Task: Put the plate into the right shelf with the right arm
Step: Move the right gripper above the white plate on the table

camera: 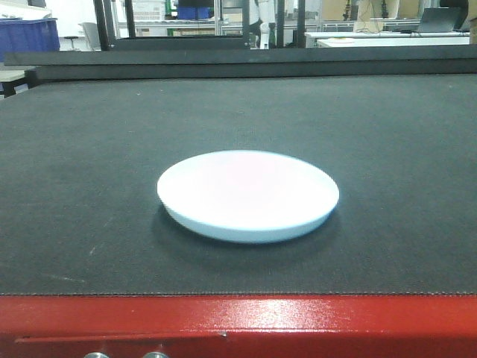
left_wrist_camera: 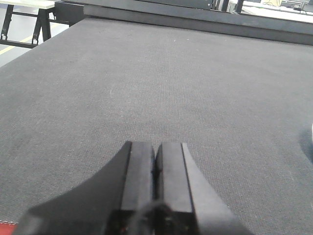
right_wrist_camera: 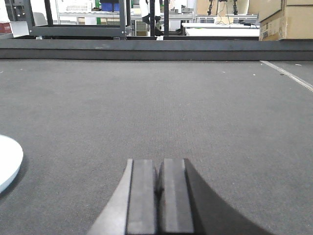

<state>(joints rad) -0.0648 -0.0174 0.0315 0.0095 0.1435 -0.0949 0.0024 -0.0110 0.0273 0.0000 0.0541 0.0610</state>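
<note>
Centrally on the dark grey, coarse-textured worktop lies the plain white round shallow plate, right side up and flat on its base, close to the worktop's glossy red front edge. It holds nothing. That spot probably keeps it within reach of either arm, and its low raised rim is exposed all round.

The right arm's black claw has its two pads pressed together, gripping nothing, low over bare mat. From its own view, the plate shows only as a white arc at the frame's edge, at about nine o'clock and well apart. The left arm's black claw is likewise closed and empty over bare mat.

Judging by this, the pick-up has not begun: the right claw would need to open and swing towards nine o'clock to pinch the rim.

No shiny steel shelf can be made out in any view. At eleven o'clock in the far background stands a blue plastic bin; its contents are hidden.
</note>
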